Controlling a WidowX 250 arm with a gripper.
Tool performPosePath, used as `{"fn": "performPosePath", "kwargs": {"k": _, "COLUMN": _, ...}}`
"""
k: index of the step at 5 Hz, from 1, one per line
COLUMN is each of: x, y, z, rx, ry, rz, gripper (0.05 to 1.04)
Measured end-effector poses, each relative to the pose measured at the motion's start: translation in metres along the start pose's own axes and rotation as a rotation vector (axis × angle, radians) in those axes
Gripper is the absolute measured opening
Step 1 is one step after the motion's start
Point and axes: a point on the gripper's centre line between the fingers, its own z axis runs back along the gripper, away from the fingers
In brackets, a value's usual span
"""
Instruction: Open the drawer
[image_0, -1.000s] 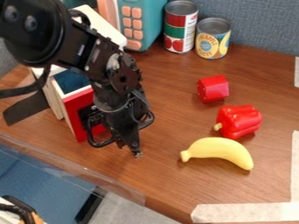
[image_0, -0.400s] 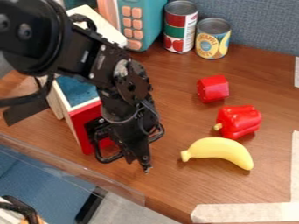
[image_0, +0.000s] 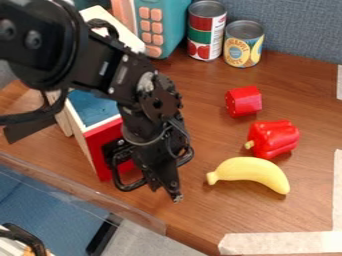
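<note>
The red-fronted drawer (image_0: 95, 145) and black gripper (image_0: 175, 198) have shifted together toward the near edge of the table (image_0: 194, 215), exposing more blue interior (image_0: 92, 107). We judge the opening pull well under way, the drawer partly out behind the gripper. From this angle, we cannot tell whether the jaws are apart or together. Next: a little more outward travel, then backing clear.

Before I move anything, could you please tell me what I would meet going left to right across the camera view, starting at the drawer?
Red-fronted drawer, lower end of the pincer, red-and-green-labelled can, red pepper, pale strip at the right edge.
</note>
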Motion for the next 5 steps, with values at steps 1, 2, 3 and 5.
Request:
{"fn": "performPosePath", "kwargs": {"k": 1, "x": 0.000, "y": -0.004, "z": 0.000, "rx": -0.011, "ry": 0.004, "rz": 0.002, "gripper": 0.117}}
{"fn": "performPosePath", "kwargs": {"k": 2, "x": 0.001, "y": -0.006, "z": 0.003, "rx": -0.020, "ry": -0.003, "rz": 0.008, "gripper": 0.159}}
{"fn": "performPosePath", "kwargs": {"k": 3, "x": 0.001, "y": -0.004, "z": 0.004, "rx": -0.016, "ry": -0.010, "rz": 0.009, "gripper": 0.383}}
{"fn": "performPosePath", "kwargs": {"k": 5, "x": 0.003, "y": 0.012, "z": 0.023, "rx": 0.000, "ry": -0.059, "rz": -0.038, "gripper": 0.965}}
